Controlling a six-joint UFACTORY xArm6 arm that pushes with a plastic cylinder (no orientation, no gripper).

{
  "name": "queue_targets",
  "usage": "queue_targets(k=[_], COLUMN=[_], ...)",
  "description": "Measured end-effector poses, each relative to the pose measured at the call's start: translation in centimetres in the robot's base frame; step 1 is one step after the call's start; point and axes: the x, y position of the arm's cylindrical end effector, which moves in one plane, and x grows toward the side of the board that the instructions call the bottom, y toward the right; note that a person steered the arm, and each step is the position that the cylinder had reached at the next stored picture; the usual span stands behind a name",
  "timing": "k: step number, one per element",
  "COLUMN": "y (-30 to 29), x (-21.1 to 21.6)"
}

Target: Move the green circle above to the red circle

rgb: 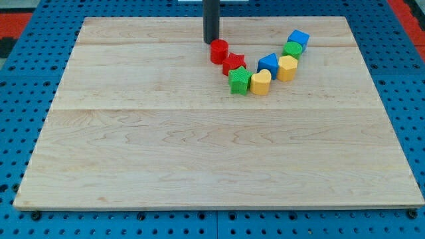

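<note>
My tip (210, 42), a bare rod with no fingers to open or close, rests just left of the red circle (219, 51) near the bench (133, 166) top edge, while the green circle (293, 48) sits well right, touching the blue cube (299, 38).

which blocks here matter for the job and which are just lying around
In the job: green circle, red circle, my tip just left of the red circle.

Lying about: red star, green star, yellow heart, blue block, yellow block, blue cube.
</note>
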Motion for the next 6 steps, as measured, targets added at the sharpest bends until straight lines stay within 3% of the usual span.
queue_targets(k=[1,2,4,5,6], y=[3.4,4.3,18.7,25.5,25.5], x=[0.4,-5.1,-5.2,-2.6,0.5])
